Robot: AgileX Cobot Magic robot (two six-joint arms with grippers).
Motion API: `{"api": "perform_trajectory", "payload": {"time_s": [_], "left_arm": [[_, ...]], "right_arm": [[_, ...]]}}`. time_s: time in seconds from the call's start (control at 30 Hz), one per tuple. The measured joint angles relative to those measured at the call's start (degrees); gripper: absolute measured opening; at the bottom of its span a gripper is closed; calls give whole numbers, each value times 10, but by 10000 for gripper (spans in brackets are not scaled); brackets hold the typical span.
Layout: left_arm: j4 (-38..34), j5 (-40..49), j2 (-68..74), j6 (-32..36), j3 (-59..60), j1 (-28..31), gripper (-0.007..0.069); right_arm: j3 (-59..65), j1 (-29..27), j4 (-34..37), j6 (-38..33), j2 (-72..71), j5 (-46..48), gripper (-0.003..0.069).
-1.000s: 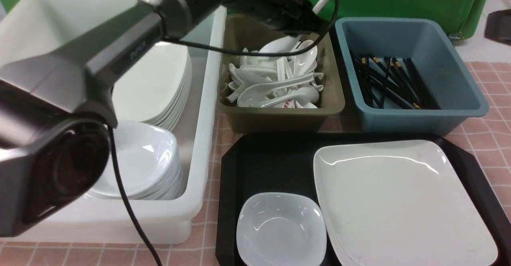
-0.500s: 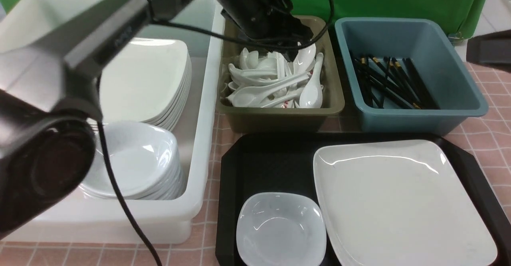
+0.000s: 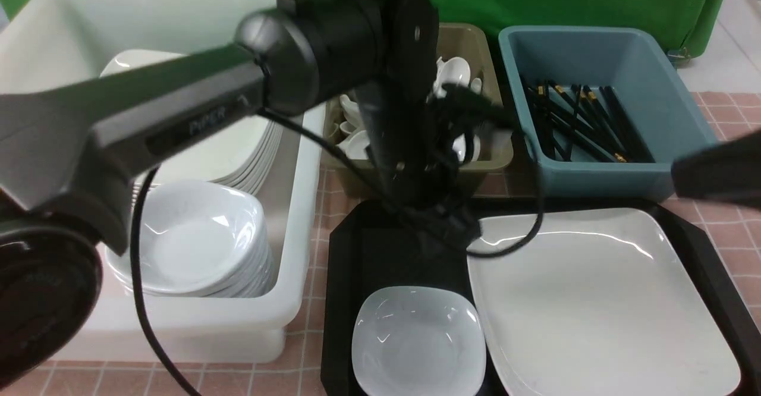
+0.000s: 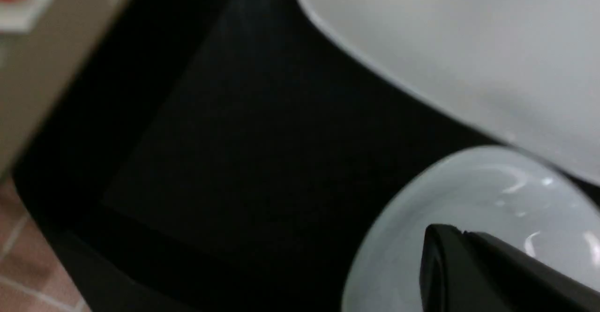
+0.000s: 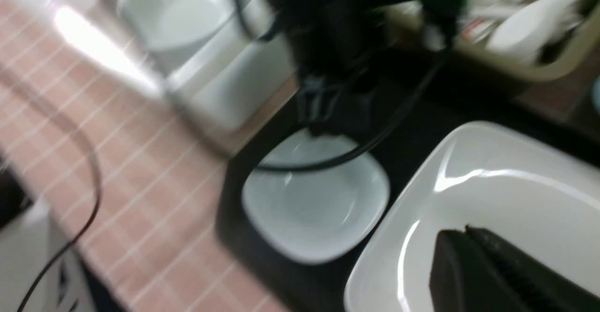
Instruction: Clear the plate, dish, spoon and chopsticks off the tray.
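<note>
— Listing tray (image 3: pixel 357 253) stock: plate (image 3: pixel 594 301) lower right, dish (image 3: pixel 416 342) lower centre; no spoon, no chopsticks on it.
— Claws?
— Left claw (image 4: pixel 461 237) closed by dish, right claw (image 5: pixel 464 234) closed over plate; both empty.

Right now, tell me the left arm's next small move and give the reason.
Probably open the left hand and lower it onto the rim of the dish. That hand hangs shut over the tray, close to the dish. The tray holds only the dish and the plate, and the dish lies on the tray's left side, nearest this arm.
</note>
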Motion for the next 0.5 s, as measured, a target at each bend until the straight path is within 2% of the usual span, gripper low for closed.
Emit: {"api": "perform_trajectory", "payload": {"time_s": [0.07, 0.1, 0.23, 0.27, 0.33, 0.5], "left_arm": [[28, -3, 9, 1, 12, 0, 128], [30, -4, 10, 1, 13, 0, 136], [51, -10, 28, 6, 16, 1, 335], [51, -11, 30, 13, 17, 1, 362], [52, -14, 38, 47, 19, 1, 459], [56, -21, 58, 63, 19, 1, 583]], "right_arm": [[0, 0, 0, -19, 0, 33, 30], [0, 0, 0, -22, 0, 36, 30], [0, 0, 0, -28, 0, 46, 30], [0, 0, 0, -28, 0, 46, 30], [0, 0, 0, -28, 0, 49, 30], [0, 0, 0, -43, 0, 62, 30]]}}
